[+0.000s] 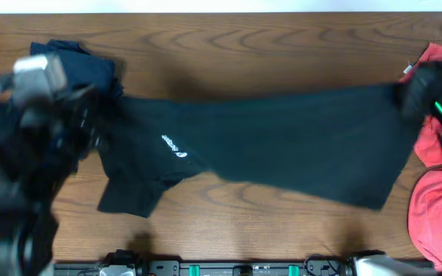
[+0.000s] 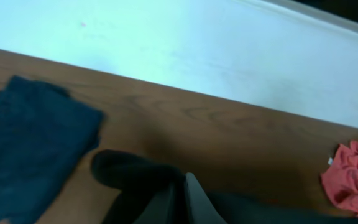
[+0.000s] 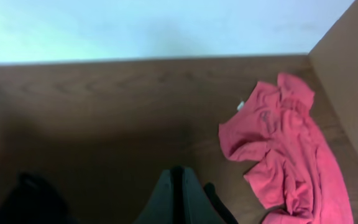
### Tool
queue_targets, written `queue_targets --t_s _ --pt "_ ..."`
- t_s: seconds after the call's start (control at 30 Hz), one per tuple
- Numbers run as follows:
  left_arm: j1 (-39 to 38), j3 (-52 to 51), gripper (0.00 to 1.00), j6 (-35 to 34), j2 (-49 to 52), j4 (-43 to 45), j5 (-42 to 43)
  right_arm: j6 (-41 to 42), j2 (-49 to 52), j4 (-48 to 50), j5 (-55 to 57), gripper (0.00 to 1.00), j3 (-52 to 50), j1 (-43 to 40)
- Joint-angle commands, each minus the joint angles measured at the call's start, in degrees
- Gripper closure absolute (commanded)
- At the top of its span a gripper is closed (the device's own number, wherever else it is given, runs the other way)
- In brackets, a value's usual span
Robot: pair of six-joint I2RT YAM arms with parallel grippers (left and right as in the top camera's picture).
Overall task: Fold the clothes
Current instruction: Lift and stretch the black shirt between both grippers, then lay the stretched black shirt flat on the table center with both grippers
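Now my left claw (image 2: 188, 186) and right claw (image 3: 178, 180) each pinch the black shirt (image 1: 282, 146); it stretches mid-frame between them across the wooden table (image 1: 244, 54); white wall (image 2: 197, 43) behind.

A small white logo (image 1: 176, 147) with a short line of lettering is printed on the black shirt (image 1: 298, 142), but it is too small and blurred to be read. A white tag (image 3: 241, 105) is seen on the coral-red garment (image 3: 291, 149); nothing is legible on it.
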Motion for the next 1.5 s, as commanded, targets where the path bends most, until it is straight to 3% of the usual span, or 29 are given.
queue_targets --t_s 0.0,0.13,0.3,0.43,0.53,0.63,0.73,0.93,1.03,1.2,1.47 --pt "0.5 0.3 0.94 1.4 7.9 4.3 5.2 -2.3 8.4 1.6 1.5 0.99 -0.4 -0.6" --pt "0.5 0.3 0.94 4.8 19.6 15.6 7.9 -2.1 19.6 8.8 0.4 0.99 -0.4 -1.9" --pt "0.6 2.3 0.94 9.1 30.8 34.1 8.7 -2.2 28.6 25.2 -8.3 0.99 -0.4 -5.5" --pt "0.6 8.3 0.94 9.2 34.5 47.3 8.5 -0.6 28.6 35.5 -8.6 0.99 0.2 -7.8" --pt "0.7 17.3 0.94 9.0 34.7 48.9 8.0 0.5 26.7 37.3 -7.3 0.99 3.4 -9.2" --pt "2.1 25.4 0.94 9.0 34.5 42.8 8.1 0.5 24.8 34.6 -5.3 0.99 6.9 -10.5" --pt "3.5 29.9 0.94 9.0 33.6 30.3 8.8 0.3 23.1 28.9 -3.5 0.99 7.9 -11.7" --pt "3.4 29.5 0.94 12.1 32.8 -3.0 10.0 0.3 23.3 10.8 5.1 0.99 5.5 -11.9" --pt "3.4 25.8 0.94 12.7 33.7 -14.9 9.9 0.3 23.9 5.4 7.3 0.99 0.7 -12.0" --pt "3.0 11.1 0.94 13.0 34.6 -21.6 10.3 0.3 23.9 3.1 8.6 0.99 -13.8 -13.1" --pt "1.5 -20.3 0.94 17.6 34.4 -20.4 16.4 5.8 23.9 1.5 7.7 0.99 -38.0 -17.4"
